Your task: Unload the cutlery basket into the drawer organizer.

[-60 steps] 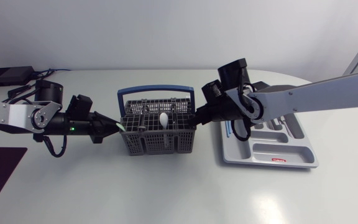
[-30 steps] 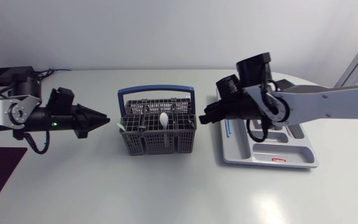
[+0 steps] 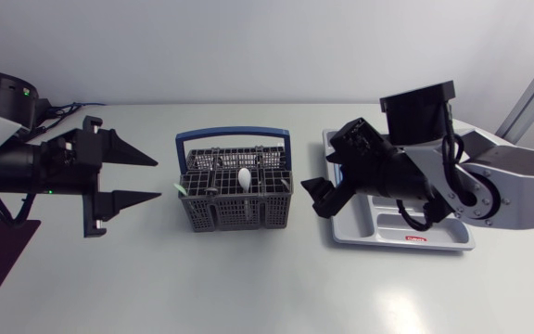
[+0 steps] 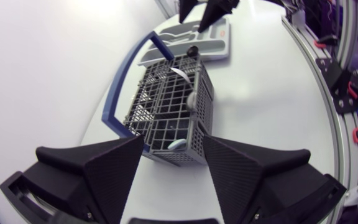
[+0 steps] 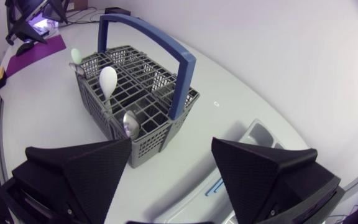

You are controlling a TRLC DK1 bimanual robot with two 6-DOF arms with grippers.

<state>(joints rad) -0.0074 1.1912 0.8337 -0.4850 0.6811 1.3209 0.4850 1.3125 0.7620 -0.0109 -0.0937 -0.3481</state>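
Now your left hand [image 3: 156,178] is spread wide and empty, near the cutlery basket [image 3: 235,215] on the tabletop [image 3: 248,278]. Your right hand [image 3: 325,182], also wide and empty, sits between basket and drawer organizer [image 3: 434,237]. A white spoon [image 3: 244,176] stands in the basket.

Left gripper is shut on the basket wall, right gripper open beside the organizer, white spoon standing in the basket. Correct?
No. The left gripper is open and apart from the basket, with nothing between its fingers; the head view shows it. The rest holds: right gripper open beside the organizer, white spoon standing in the basket.
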